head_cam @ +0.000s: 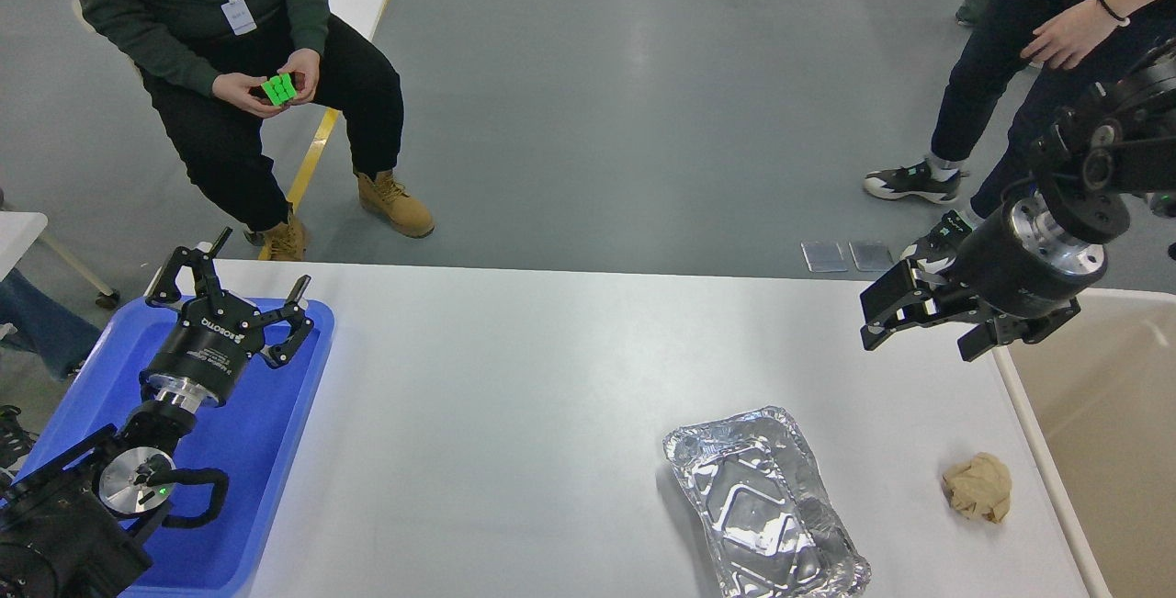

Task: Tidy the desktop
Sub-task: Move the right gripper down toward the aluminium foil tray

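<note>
The white desktop [551, 377] fills the lower half of the head view. On it, right of the middle near the front, lies an empty crumpled foil tray [764, 513]. A crumpled brown paper ball [978, 486] rests further right, close to the desktop's right edge. My left gripper [248, 281] hangs open over the blue tray [266, 451] at the far left, with nothing between its fingers. At the far right, above the desktop's back corner, my right gripper [919, 339] is open and empty, well behind the paper ball.
A beige bin [1102, 414] stands against the desktop's right edge. A seated person [230, 47] holding a green cube is beyond the far edge at left. Another person [1029, 74] stands at the back right.
</note>
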Robot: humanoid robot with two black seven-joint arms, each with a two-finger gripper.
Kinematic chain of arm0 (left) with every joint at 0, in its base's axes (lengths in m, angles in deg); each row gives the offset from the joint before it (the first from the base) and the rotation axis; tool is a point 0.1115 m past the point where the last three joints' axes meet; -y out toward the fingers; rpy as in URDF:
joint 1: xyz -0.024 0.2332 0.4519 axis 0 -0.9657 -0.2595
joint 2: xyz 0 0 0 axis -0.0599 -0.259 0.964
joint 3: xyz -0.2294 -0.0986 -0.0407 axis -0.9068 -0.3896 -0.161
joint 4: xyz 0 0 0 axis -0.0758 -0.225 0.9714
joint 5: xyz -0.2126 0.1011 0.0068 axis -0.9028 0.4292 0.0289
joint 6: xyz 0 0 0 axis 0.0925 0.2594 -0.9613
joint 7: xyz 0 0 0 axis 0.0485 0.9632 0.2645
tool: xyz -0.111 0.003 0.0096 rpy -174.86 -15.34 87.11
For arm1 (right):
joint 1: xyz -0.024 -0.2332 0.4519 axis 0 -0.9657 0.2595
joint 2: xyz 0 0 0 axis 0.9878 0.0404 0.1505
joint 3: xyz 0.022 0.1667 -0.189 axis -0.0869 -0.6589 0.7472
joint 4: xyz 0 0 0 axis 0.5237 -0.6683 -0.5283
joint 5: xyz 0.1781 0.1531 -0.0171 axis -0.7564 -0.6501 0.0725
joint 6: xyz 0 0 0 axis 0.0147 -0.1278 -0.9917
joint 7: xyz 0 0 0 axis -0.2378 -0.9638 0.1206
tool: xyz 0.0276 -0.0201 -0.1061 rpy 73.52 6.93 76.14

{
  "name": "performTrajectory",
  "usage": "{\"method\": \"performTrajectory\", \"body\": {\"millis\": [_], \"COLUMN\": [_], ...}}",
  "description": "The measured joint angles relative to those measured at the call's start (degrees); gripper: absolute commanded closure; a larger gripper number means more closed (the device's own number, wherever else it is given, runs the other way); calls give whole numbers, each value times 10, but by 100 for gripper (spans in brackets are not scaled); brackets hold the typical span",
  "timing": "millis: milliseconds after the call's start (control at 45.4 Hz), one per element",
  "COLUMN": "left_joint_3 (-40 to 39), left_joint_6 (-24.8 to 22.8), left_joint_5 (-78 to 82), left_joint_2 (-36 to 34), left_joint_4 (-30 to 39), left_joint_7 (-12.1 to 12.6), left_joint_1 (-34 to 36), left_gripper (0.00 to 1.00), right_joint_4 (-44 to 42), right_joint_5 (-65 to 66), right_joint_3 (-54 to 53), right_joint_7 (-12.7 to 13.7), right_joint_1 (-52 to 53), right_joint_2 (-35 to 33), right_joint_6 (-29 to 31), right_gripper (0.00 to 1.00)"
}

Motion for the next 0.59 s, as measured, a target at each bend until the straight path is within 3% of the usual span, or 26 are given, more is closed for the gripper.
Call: {"method": "performTrajectory", "body": {"millis": [595], "left_joint_3": [-1], "left_joint_6": [0], "left_joint_5": [3], "left_joint_2": [-1], "left_joint_4": [0], "left_joint_7": [0], "left_joint_1": [0], "left_gripper": [1], "right_joint_4": [1], "right_joint_5": [0], "right_joint_3": [-2], "right_joint_7": [0], "right_joint_1": [-4], "right_joint_2": [1], "right_joint_6": [0], "right_gripper": [0]}}
